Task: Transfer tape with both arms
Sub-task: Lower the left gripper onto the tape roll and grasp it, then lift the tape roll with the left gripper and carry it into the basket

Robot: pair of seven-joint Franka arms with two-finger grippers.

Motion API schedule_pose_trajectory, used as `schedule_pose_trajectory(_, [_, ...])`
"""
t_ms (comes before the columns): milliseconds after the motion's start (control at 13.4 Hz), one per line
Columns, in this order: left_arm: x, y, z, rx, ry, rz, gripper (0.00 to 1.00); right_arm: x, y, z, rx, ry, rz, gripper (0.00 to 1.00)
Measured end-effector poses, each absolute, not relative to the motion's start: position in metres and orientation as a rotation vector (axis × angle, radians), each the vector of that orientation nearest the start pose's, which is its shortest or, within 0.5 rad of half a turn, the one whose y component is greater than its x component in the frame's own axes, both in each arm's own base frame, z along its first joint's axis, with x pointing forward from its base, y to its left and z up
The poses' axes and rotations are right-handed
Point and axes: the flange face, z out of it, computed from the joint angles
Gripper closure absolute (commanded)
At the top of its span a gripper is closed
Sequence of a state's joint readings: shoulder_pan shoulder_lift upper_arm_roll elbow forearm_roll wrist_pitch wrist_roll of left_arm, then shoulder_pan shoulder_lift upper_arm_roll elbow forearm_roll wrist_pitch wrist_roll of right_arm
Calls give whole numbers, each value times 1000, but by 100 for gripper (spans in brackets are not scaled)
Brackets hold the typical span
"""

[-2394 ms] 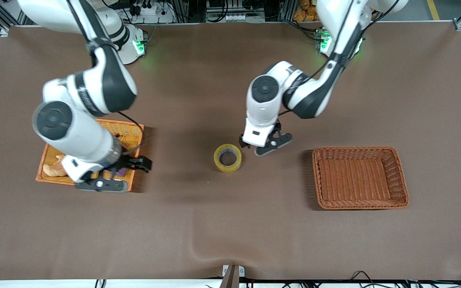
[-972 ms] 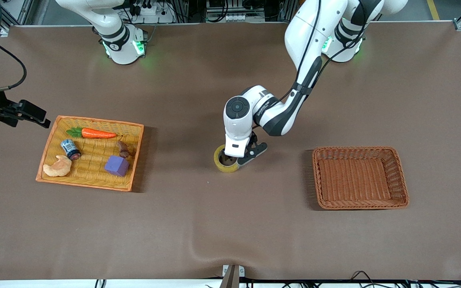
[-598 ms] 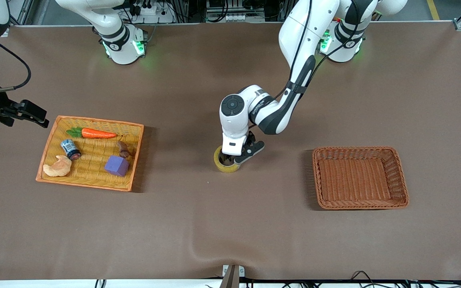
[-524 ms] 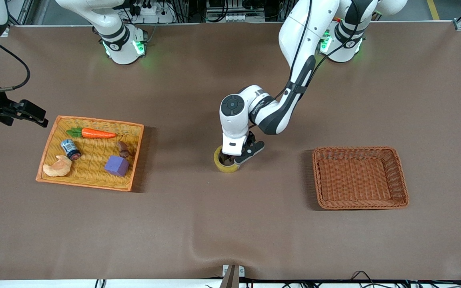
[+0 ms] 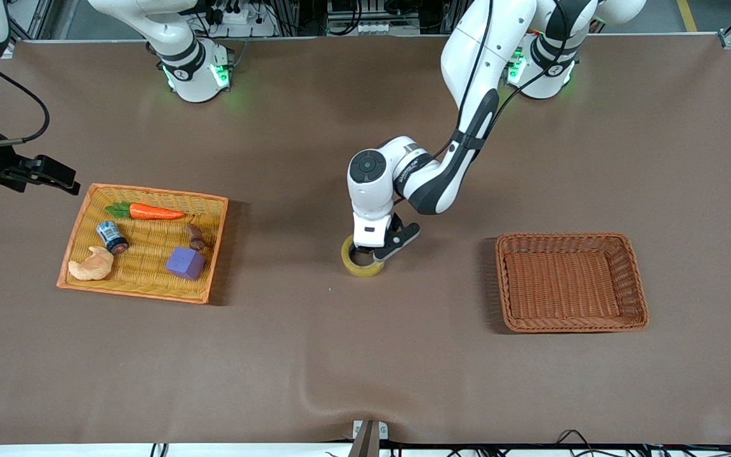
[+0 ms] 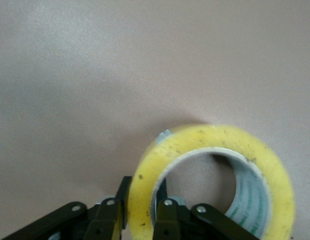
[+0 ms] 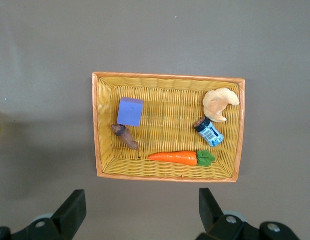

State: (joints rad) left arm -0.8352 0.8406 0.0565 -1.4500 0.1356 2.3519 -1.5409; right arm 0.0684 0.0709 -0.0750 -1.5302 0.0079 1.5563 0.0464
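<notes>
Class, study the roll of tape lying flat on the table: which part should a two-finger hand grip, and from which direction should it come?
Grip the ring's wall from above, one finger in the hole, one outside. The tape lies flat, hole upward, its wall thin enough to pinch. The left hand is shut on it exactly so.

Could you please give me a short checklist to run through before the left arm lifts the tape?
1. Left claw shut on the tape, one finger inside the hole, one outside the wall: ok.
2. Tape resting on the table, apart from both baskets: ok.
3. Grip firm enough to survive a lift: cannot tell.
4. Brown basket toward the left arm's end holds nothing, room for the tape: ok.
5. Right claw open, waiting up above the yellow basket, away from the tape: ok.
6. Carrot and purple cube lie inside the yellow basket: ok.
</notes>
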Motion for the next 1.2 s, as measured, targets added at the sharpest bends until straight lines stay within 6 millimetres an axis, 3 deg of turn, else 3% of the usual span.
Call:
schedule_pose_trajectory(224, [519, -514, 195, -2971, -1010, -252, 100, 574, -10, 604, -3134, 29, 67, 0])
schedule_pose_trajectory(374, [523, -518, 208, -2989, -1021, -270, 100, 573, -10, 603, -3132, 53, 79, 0])
schedule_pose_trajectory(673, [543, -508, 270, -3004, -1114, -318, 100, 573, -9, 603, -3131, 55, 81, 0])
schedule_pose_trajectory(898, [564, -477, 339, -2973, -1210, -338, 100, 573, -9, 603, -3130, 55, 81, 0])
schedule_pose_trajectory(1047, [582, -443, 385, -2952, -1267, -356, 100, 573, -9, 603, -3130, 55, 81, 0])
schedule_pose_trajectory(1197, [599, -405, 411, -2933, -1243, -349, 100, 573, -9, 603, -3130, 57, 81, 0])
